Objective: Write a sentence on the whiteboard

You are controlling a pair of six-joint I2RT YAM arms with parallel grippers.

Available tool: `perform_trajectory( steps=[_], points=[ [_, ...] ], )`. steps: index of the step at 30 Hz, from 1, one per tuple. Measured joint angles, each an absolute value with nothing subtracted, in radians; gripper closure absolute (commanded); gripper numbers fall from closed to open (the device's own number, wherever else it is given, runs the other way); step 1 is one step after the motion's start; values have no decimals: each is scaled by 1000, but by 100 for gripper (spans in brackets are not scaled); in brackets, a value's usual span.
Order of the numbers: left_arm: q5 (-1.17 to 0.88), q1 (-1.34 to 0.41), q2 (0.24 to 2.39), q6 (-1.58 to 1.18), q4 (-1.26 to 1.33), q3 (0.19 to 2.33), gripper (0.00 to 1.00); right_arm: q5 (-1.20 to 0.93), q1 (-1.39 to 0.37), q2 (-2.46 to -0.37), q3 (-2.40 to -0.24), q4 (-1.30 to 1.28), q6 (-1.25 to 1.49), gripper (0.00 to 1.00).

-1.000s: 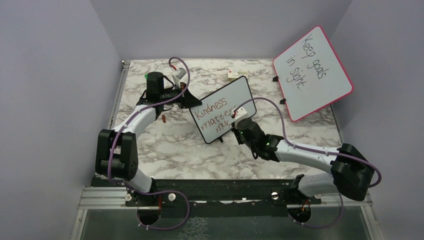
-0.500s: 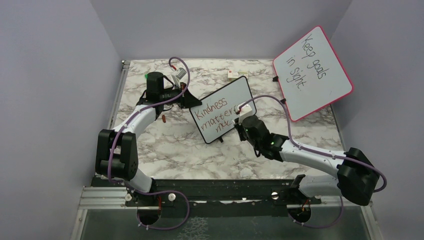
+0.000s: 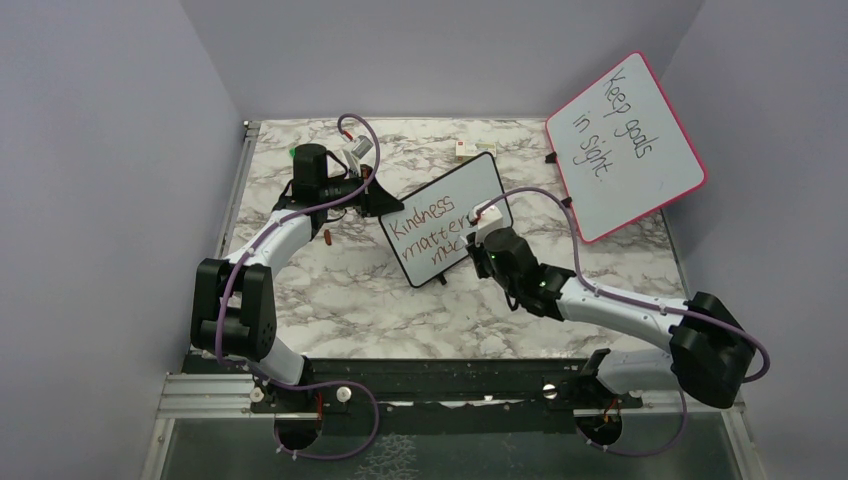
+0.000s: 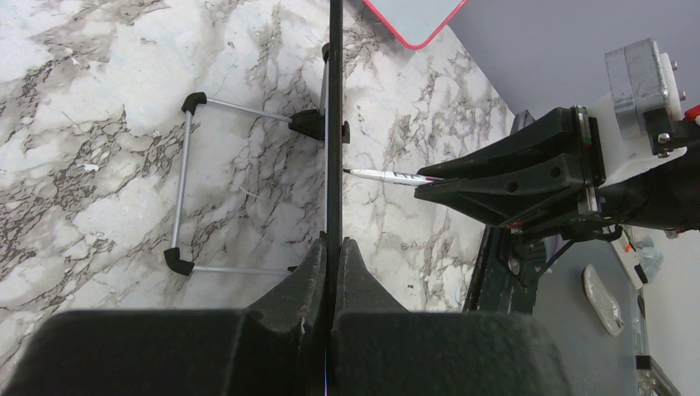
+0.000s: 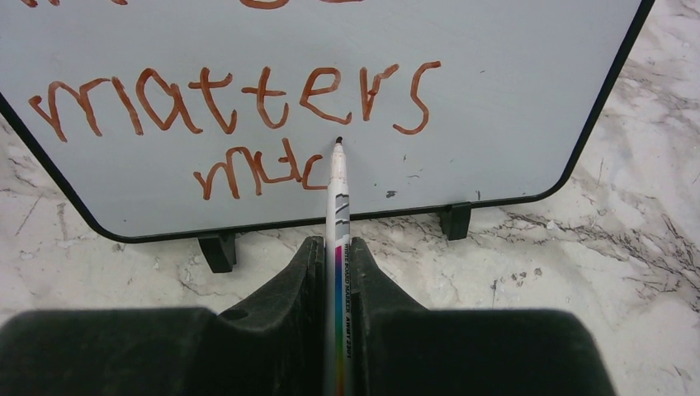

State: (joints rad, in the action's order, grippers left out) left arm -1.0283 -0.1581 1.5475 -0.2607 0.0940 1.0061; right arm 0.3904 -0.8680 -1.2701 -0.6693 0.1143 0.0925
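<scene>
Right jaws, gripping marker (image 5: 338, 216), crept rightward; whiteboard (image 5: 495, 91) just ahead.

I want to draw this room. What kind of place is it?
Probably a robot test booth: plain grey walls box in a marble-patterned table; the left arm holds a whiteboard, the right arm a marker.

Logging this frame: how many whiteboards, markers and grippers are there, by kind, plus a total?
Whiteboards: 2 (the whiteboard with the black frame, the pink-framed board)
Markers: 1 (the marker, held in the right gripper)
Grippers: 2 (left gripper shut on the whiteboard's edge, right gripper shut on the marker)
Total: 5
</scene>
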Motion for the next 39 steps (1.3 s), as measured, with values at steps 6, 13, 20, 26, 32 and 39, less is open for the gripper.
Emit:
perform_trajectory(
  steps=[6,13,20,26,32,39],
  points=[
    [-1028,-158,1547,-261,94,1006,100,381,-856,-1295,-672,119,96,99],
    [-1025,-158,1547,-261,94,1006,100,376,-852,-1296,-673,108,124,99],
    [-1025,-158,1547,-261,94,1007,100,370,-849,-1297,-669,47,162,99],
    [-1025,-158,1547,-261,94,1006,100,363,-849,-1298,-667,37,176,99],
    [-1025,-158,1547,-261,94,1006,100,361,-849,-1298,-667,33,176,99],
    [-1025,-158,1547,-261,94,1006,100,356,-849,-1298,-667,19,176,99]
  ],
)
